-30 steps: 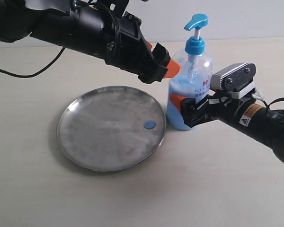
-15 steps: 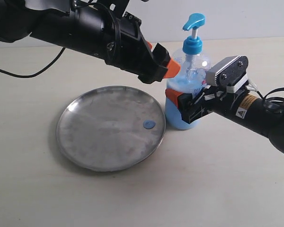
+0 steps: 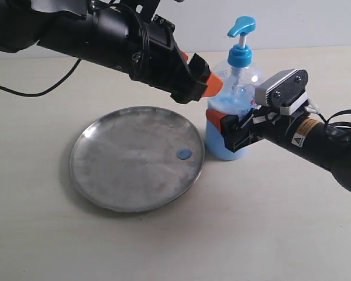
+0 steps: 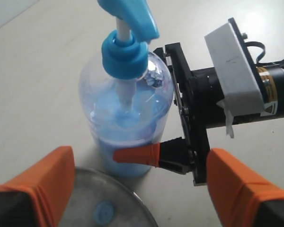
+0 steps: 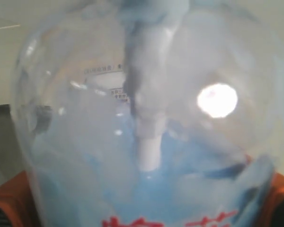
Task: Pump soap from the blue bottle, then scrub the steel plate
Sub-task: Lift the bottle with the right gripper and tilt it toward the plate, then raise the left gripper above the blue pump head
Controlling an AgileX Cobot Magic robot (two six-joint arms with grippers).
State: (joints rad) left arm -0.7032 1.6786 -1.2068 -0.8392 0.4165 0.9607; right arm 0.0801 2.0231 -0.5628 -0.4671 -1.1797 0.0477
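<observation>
Pads [image 3: 213, 120] of the right gripper [image 3: 225, 133] grip the blue bottle [image 3: 237, 88] low down. Left gripper [image 4: 139, 189] hangs wide open — empty.

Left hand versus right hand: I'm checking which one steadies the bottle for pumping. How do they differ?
The left hand hovers open and empty; the right hand is closed on the blue bottle's lower body. The left hand sits up near the bottle's shoulder; the right hand is low, near the table. Both have orange fingers.
</observation>
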